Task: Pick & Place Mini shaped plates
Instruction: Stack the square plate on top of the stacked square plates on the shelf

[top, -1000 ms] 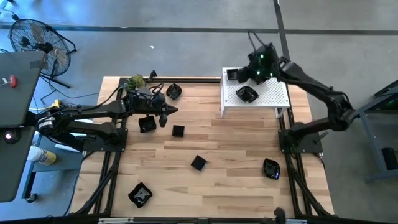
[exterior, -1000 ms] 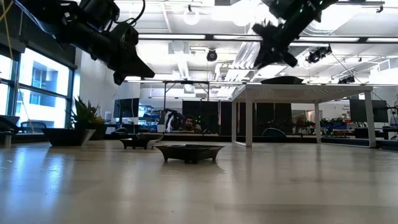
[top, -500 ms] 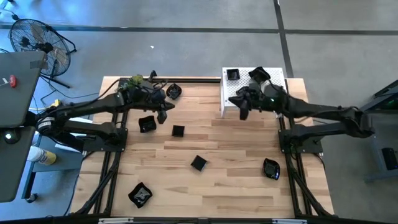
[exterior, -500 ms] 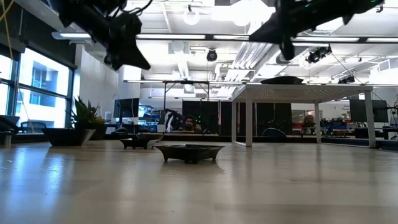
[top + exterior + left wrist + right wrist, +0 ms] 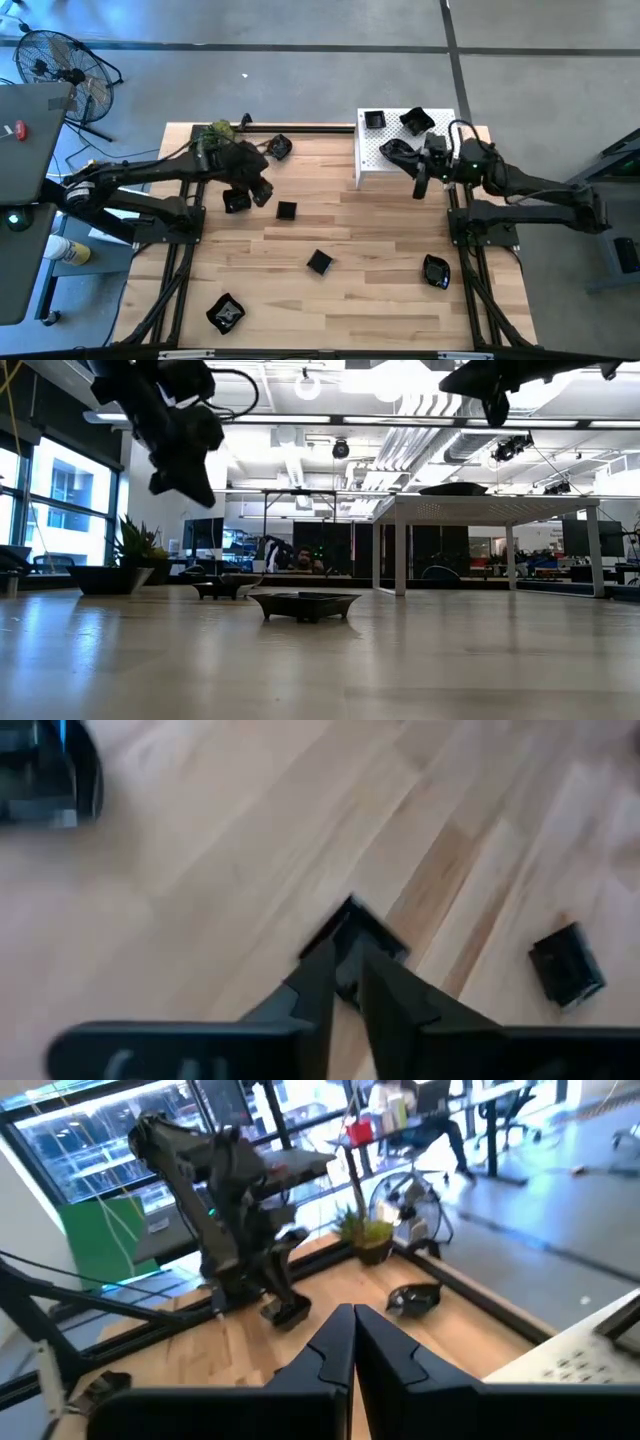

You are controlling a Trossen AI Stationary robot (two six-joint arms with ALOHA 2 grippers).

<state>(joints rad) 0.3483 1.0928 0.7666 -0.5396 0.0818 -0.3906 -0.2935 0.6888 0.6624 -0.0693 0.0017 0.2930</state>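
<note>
Plates [image 5: 286,211] lie on the table [image 5: 380,280] and the white stand; both arms' jaws are closed, empty.

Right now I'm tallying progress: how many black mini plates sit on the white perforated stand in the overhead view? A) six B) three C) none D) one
B: the high view shows three mini plates on the white stand: a square one, one at the back, and one next to the right hand.
</note>
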